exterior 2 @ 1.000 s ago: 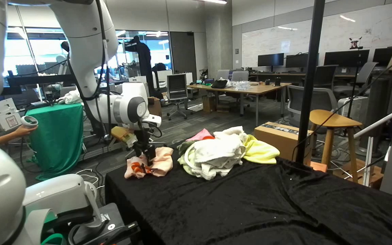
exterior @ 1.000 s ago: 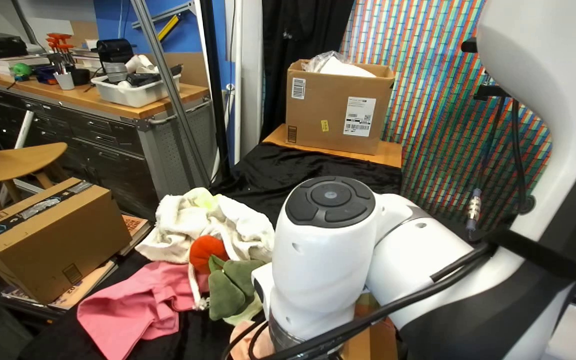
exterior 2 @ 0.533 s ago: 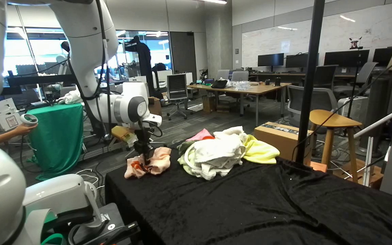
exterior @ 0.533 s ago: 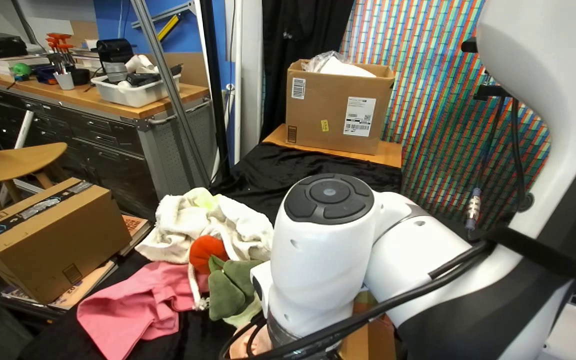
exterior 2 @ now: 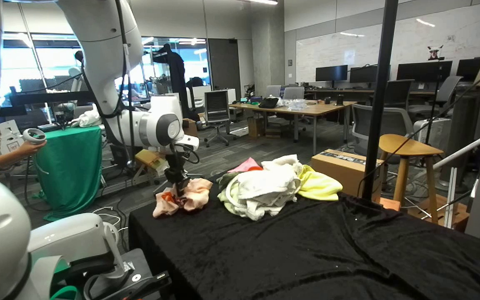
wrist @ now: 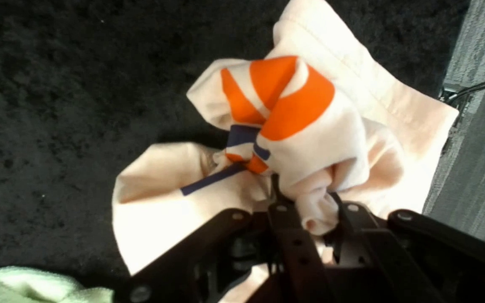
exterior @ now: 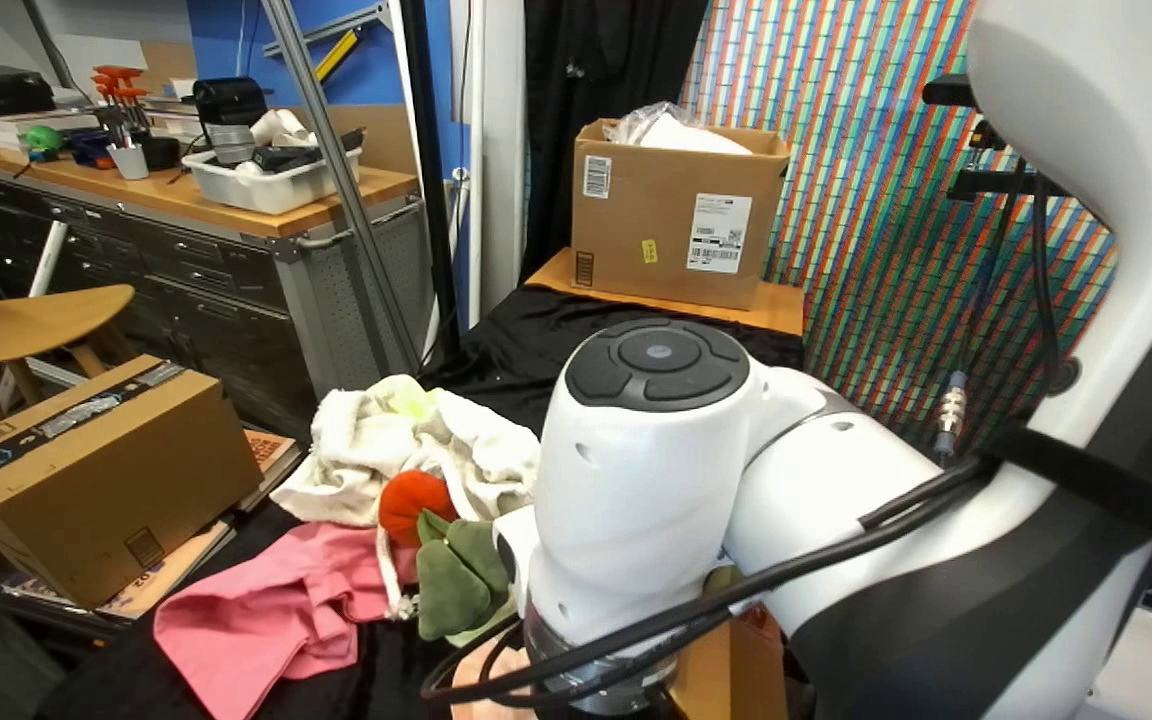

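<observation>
End effector (wrist: 305, 188) points down, jaws nearly together, 1 bunched fold of the peach printed cloth (wrist: 326, 134) pinched between them. Cloth lies directly beneath, crumpled, no clear long axis; just beside the off-white cloth heap (exterior 2: 263, 187) on the black-draped desk (exterior 2: 298, 250).

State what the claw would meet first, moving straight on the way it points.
Probably more of the peach printed cloth bunched beneath it, which the claw is already pinching; after that, the black velvety tablecloth, though the cloth's depth is unclear.
</observation>
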